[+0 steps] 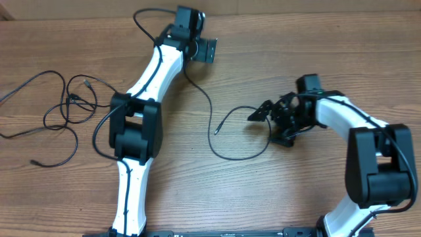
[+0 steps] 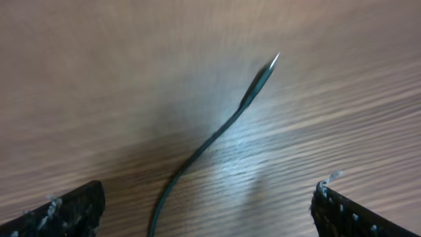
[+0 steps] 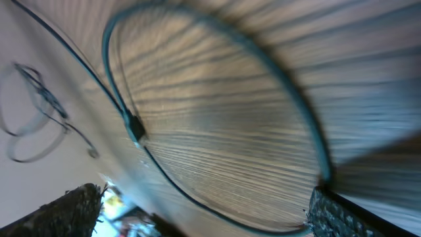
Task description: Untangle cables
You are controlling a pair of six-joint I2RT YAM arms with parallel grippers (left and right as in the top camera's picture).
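curling thin black cables (image 1: 74,97) cross grainy wood (image 1: 276,39); left claw (image 2: 209,207), right claw (image 3: 207,212) wide, seemingly empty.

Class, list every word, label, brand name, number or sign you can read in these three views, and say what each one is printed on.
None can be read.
No writing shows on the wooden table, the robot arms or the cables in the overhead view.
Both wrist views are motion-blurred and show nothing legible.
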